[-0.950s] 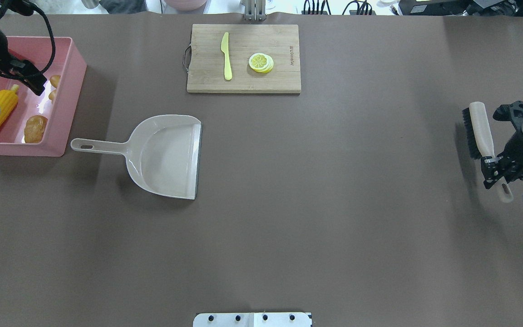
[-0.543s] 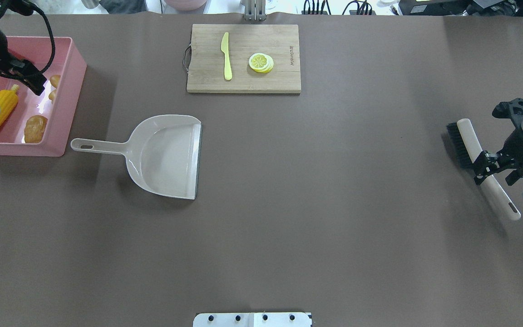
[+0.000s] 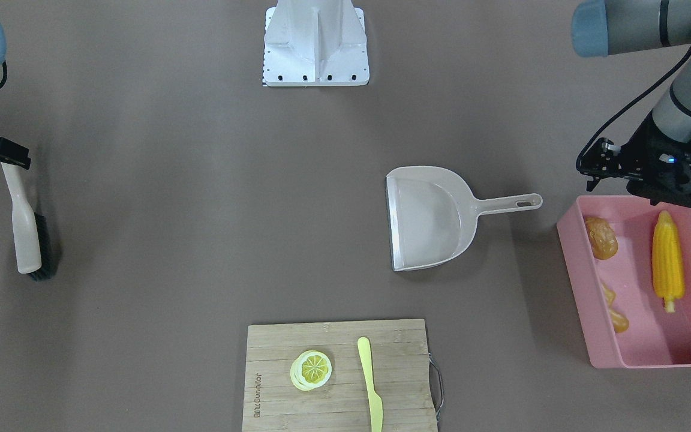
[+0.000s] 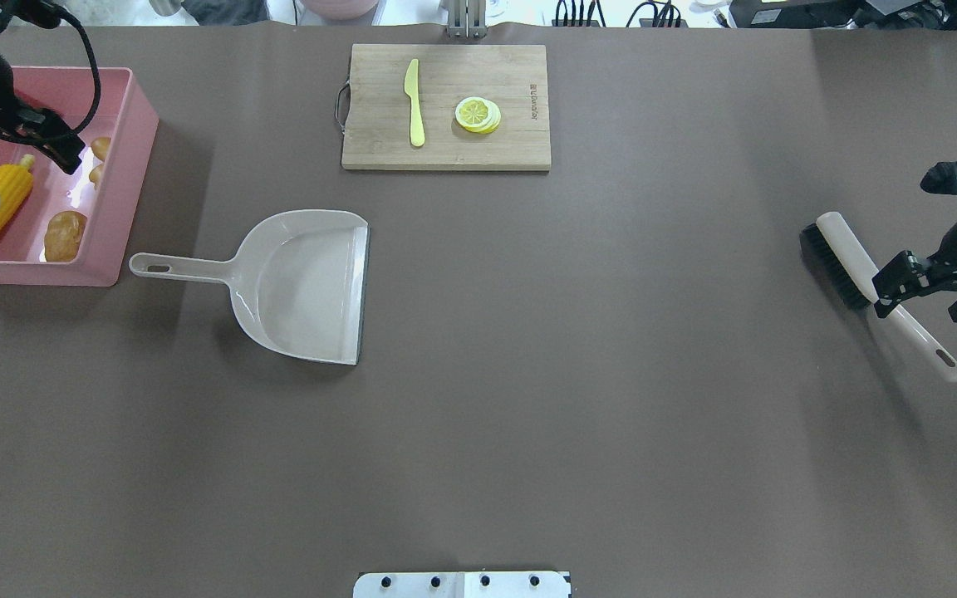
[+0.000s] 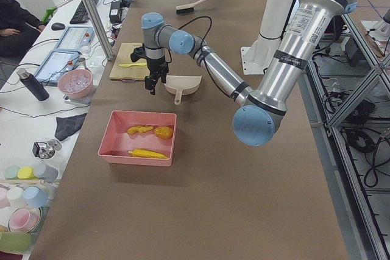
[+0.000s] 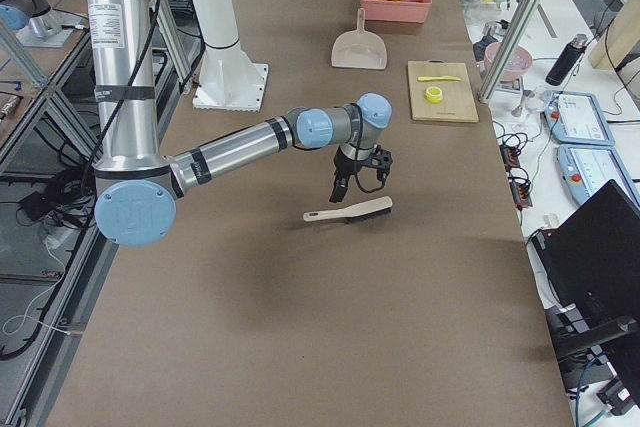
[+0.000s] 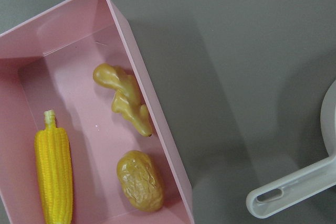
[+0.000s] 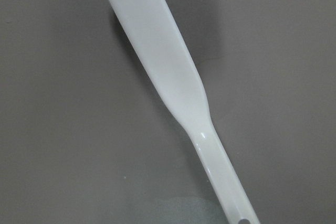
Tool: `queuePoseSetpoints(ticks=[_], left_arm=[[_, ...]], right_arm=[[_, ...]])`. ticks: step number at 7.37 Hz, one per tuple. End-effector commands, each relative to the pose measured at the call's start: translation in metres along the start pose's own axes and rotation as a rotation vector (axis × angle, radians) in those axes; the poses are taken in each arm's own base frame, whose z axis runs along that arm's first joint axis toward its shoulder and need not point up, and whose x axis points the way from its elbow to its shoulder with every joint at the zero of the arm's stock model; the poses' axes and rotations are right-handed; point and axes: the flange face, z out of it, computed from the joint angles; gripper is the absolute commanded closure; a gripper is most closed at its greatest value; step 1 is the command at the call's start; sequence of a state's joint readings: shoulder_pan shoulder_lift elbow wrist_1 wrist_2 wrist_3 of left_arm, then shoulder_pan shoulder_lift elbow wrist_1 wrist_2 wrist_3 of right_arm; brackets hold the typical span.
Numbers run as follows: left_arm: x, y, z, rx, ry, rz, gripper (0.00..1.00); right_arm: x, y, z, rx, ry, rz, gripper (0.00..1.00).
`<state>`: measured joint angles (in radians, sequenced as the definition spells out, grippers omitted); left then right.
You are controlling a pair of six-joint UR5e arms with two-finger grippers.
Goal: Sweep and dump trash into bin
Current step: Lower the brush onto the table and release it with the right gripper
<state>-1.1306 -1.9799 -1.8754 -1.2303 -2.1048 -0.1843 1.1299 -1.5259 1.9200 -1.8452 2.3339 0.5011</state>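
Three pieces of toy trash lie inside the pink bin (image 4: pixel 134 158) at the left end of the table (image 4: pixel 570 399): the corn cob (image 7: pixel 53 174) along one long wall, and the potato (image 7: pixel 139 181) and the ginger root (image 7: pixel 125 98) against the opposite wall, close to each other. The left hand (image 5: pixel 155 85) hangs above the bin's edge holding nothing; from the side its fingers look parted. In the overhead view that arm covers part of the bin and the end of the corn cob.

Just beside the bin but apart from it, the beige dustpan (image 4: pixel 304 282) rests flat with nothing in it, its handle pointing toward the bin.

At the far edge, in the middle, a wooden cutting board (image 4: pixel 379 108) carries a pale yellow knife (image 4: pixel 414 104) and a stack of lemon slices (image 4: pixel 477 115).

Well apart from all this, at the right end, a brush (image 4: pixel 851 253) lies on its side on the table. The right hand (image 4: pixel 927 291) hovers over its handle with the fingers spread wide and gripping nothing.
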Motion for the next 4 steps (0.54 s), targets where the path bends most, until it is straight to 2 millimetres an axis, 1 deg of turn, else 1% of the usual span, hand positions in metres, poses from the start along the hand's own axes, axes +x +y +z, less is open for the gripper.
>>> queuePoseSetpoints(ticks=[1,2,3,4], left_arm=[[-0.008,0.0,-0.004,0.005,-0.003,-0.012,0.02],[-0.009,0.001,-0.004,0.005,-0.005,-0.012,0.02],[-0.027,0.007,-0.005,0.003,-0.011,-0.036,0.02],[-0.066,0.02,-0.009,0.006,-0.026,-0.083,0.02]], right_arm=[[0.049,-0.021,-0.024,0.048,0.048,-0.068,0.0],[0.085,-0.04,-0.037,0.072,0.071,-0.117,0.0],[0.126,-0.066,-0.047,0.078,0.088,-0.162,0.0],[0.179,-0.086,-0.048,0.075,0.081,-0.199,0.0]])
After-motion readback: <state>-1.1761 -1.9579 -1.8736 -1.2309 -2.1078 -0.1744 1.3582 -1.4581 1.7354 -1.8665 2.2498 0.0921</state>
